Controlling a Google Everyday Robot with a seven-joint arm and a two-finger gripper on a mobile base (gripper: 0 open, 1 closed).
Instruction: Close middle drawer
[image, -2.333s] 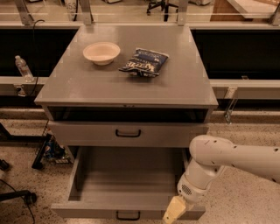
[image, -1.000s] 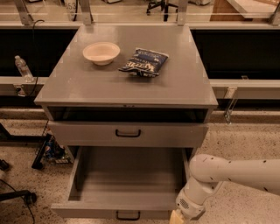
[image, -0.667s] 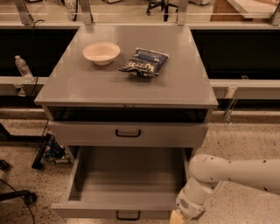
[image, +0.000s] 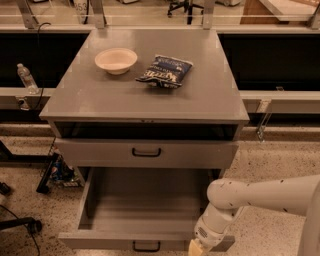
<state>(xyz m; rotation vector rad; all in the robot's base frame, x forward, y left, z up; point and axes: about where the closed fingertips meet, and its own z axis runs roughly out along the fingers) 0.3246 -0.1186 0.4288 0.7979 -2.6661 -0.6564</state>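
The middle drawer (image: 145, 210) is pulled far out of the grey cabinet, and its inside looks empty. Its low front panel (image: 100, 241) carries a small black handle (image: 146, 246) at the bottom edge of the view. My gripper (image: 196, 249) sits at the right end of that front panel, mostly cut off by the frame edge; only its yellowish tip shows. My white arm (image: 260, 197) reaches in from the right.
The taller-fronted upper drawer (image: 100, 152) with a larger black handle stands slightly out. On the cabinet top (image: 100, 100) are a cream bowl (image: 116, 60) and a dark chip bag (image: 165, 70). A water bottle (image: 25, 77) and floor cables (image: 55, 175) lie at the left.
My arm has sunk and the gripper has moved down to the drawer's front right corner. In the last second only my arm has visibly moved.
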